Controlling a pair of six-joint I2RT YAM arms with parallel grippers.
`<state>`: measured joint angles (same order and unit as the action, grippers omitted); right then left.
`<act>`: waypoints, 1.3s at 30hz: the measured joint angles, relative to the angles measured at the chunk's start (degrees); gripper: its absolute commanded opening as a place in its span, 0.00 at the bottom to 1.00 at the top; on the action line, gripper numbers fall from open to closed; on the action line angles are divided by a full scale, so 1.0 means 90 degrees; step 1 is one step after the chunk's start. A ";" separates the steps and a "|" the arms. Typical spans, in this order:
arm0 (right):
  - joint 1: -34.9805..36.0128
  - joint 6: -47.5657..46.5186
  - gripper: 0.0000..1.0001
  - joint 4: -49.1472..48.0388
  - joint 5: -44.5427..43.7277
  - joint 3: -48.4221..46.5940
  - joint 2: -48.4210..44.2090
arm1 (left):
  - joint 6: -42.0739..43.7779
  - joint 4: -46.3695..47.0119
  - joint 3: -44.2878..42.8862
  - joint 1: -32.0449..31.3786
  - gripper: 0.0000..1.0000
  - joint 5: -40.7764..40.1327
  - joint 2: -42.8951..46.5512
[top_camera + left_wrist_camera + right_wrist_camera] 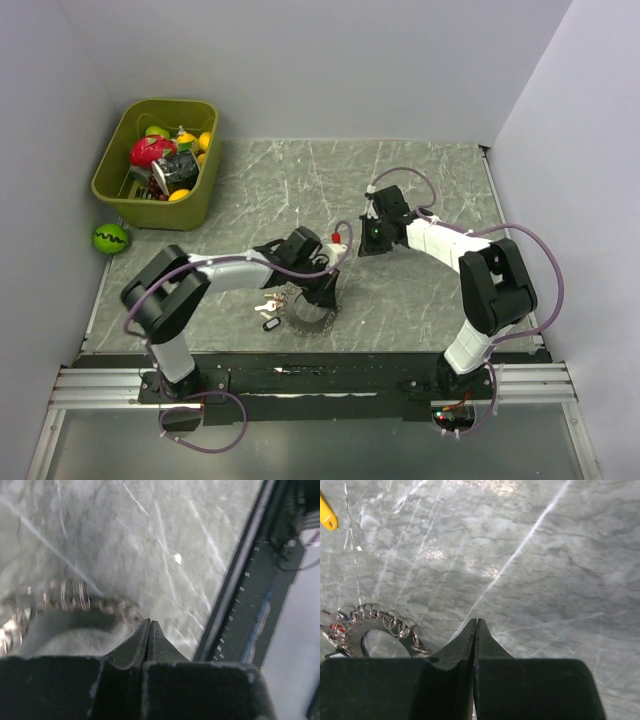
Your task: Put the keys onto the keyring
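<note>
Beaded metal keyring (306,311), near centre, is being grasped at; left gripper (150,625) and right gripper (476,623) are closed, seemingly empty; a surer pinch is called for.

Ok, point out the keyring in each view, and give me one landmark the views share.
Top external: keyring at lower centre, on the table near its front edge.
Left wrist: keyring at middle left, blurred, just beyond the tips of the shut left gripper.
Right wrist: keyring at lower left, to the left of the right gripper.
Shared landmark: the grey, white-veined tabletop under it.
</note>
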<state>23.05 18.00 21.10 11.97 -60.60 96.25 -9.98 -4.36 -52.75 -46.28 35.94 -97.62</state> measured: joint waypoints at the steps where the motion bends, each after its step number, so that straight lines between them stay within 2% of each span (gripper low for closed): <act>1: -0.0022 -0.0007 0.00 0.0000 -0.0002 0.0007 -0.0019 | 0.0058 -0.0095 -0.0158 -0.0049 0.01 -0.0015 -0.0180; 9: -0.0134 -0.0056 0.00 -0.0012 -0.0015 0.0022 -0.0121 | 0.0265 -0.0328 -0.0831 -0.0160 0.01 -0.0257 -0.1110; 16: -0.0282 -0.0131 0.00 -0.0051 -0.0192 0.0117 -0.0296 | 0.0376 -0.0474 -0.1897 -0.0097 0.01 -0.0335 -0.1899; 25: -0.0226 -0.0104 0.00 -0.0051 -0.0238 0.0624 -0.1015 | -0.0029 0.0350 -0.2217 0.0787 0.01 -0.0126 -0.2339; 30: -0.0063 -0.0136 0.00 -0.0194 -0.0015 0.1129 -0.1564 | -0.0413 0.0872 -0.1707 0.1263 0.20 -0.0083 -0.2023; 32: 0.0306 -0.0199 0.00 -0.0204 0.0024 0.1260 -0.1736 | -0.0673 0.1146 -0.1304 0.1464 0.32 0.0002 -0.1634; 34: 0.0794 -0.0338 0.00 -0.0240 0.0053 0.1265 -0.1792 | -0.0942 0.1426 -0.0918 0.1685 0.39 0.0070 -0.1090; 35: 0.1100 -0.0430 0.00 -0.0282 0.0083 0.1263 -0.1797 | -0.1093 0.1613 -0.0729 0.1821 0.50 0.0109 -0.0770; 36: 0.1360 -0.0500 0.01 -0.0296 0.0104 0.1263 -0.1797 | -0.1209 0.1761 -0.0590 0.1940 0.55 0.0117 -0.0491; 37: 0.1659 -0.0593 0.14 -0.0296 0.0119 0.1263 -0.1797 | -0.1358 0.1962 -0.0410 0.2113 0.60 0.0109 -0.0160; 38: 0.1870 -0.0653 0.19 -0.0294 0.0136 0.1263 -0.1795 | -0.1494 0.2135 -0.0228 0.2283 0.68 0.0056 0.0187; 39: 0.2079 -0.0704 0.29 -0.0296 0.0141 0.1263 -0.1792 | -0.1625 0.2283 -0.0056 0.2446 0.71 -0.0034 0.0539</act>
<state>41.76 11.66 18.44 13.23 -49.23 80.12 -24.60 16.19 -53.25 -24.27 35.64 -92.77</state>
